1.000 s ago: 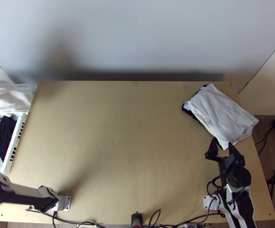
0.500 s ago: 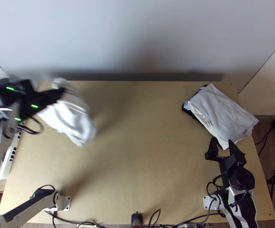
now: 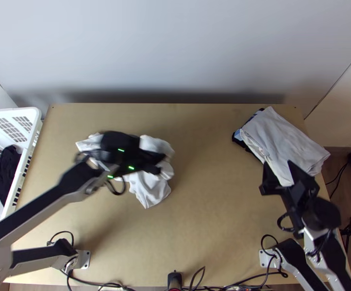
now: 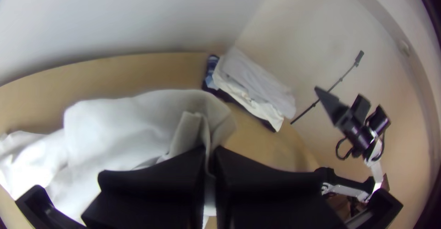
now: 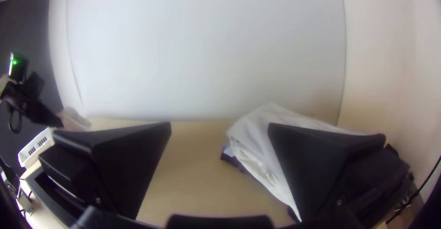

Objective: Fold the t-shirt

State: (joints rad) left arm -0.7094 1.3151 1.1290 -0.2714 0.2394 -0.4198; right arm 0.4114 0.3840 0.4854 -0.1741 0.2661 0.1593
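My left gripper (image 3: 161, 164) hangs over the left-middle of the table with a bunched white t-shirt (image 3: 151, 188). In the left wrist view the fingers of the left gripper (image 4: 210, 158) are shut on a pinched fold of the white t-shirt (image 4: 124, 123), whose rest spreads out crumpled around and beneath them. My right gripper (image 3: 277, 170) stands at the near edge of the folded pile on the right. The right wrist view has the right gripper (image 5: 219, 130) open, its fingers wide apart with nothing between them.
A pile of folded clothes (image 3: 287, 140), white on top with dark and blue below, lies at the table's back right. A white basket (image 3: 29, 140) with a black garment (image 3: 5, 169) stands off the left edge. Cables run along the near edge.
The left arm has swung from the basket side toward the middle, bringing the white t-shirt out of the basket and over the table. The right gripper has shifted slightly up the picture, still open.
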